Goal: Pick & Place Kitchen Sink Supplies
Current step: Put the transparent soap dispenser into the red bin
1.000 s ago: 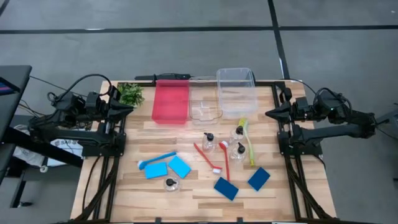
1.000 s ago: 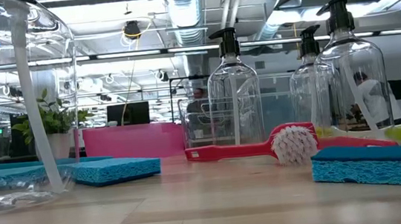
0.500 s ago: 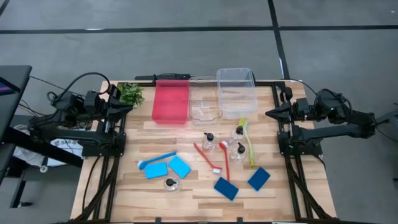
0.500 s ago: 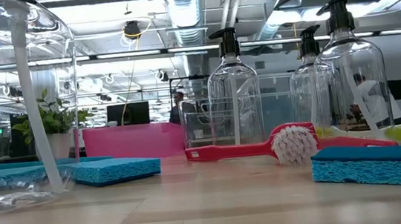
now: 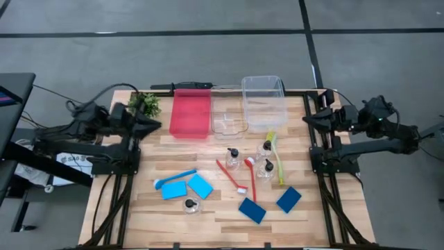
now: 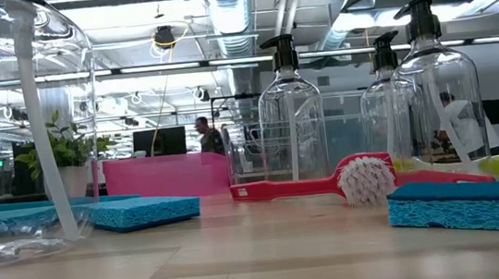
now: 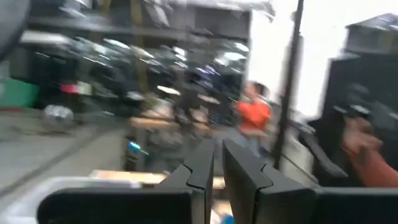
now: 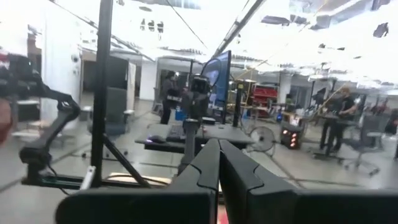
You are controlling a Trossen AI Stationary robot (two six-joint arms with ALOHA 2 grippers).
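Several clear pump bottles stand mid-table (image 5: 232,157) (image 6: 292,121); another stands near the front (image 5: 189,204). Two light-blue sponges (image 5: 201,185) lie flat at the left and two dark-blue sponges (image 5: 252,210) at the right. A blue brush (image 5: 173,179), two red brushes (image 5: 231,176) (image 6: 347,180) and a yellow-green brush (image 5: 277,158) lie flat among them. My left gripper (image 5: 158,126) (image 7: 217,163) hovers shut at the table's left edge, near the plant. My right gripper (image 5: 306,119) (image 8: 219,155) hovers shut at the right edge. Both point roughly level, touching nothing.
A pink bin (image 5: 191,113) and two clear bins (image 5: 264,103) (image 5: 228,119) stand along the far edge. A leafy green plant (image 5: 146,104) sits at the far left corner beside my left gripper. People move in the room beyond the table.
My left gripper has moved from the left edge inward over the table, toward the pink bin, staying shut. My right gripper has tipped its fingers upward a little near the right edge. The supplies have not moved.
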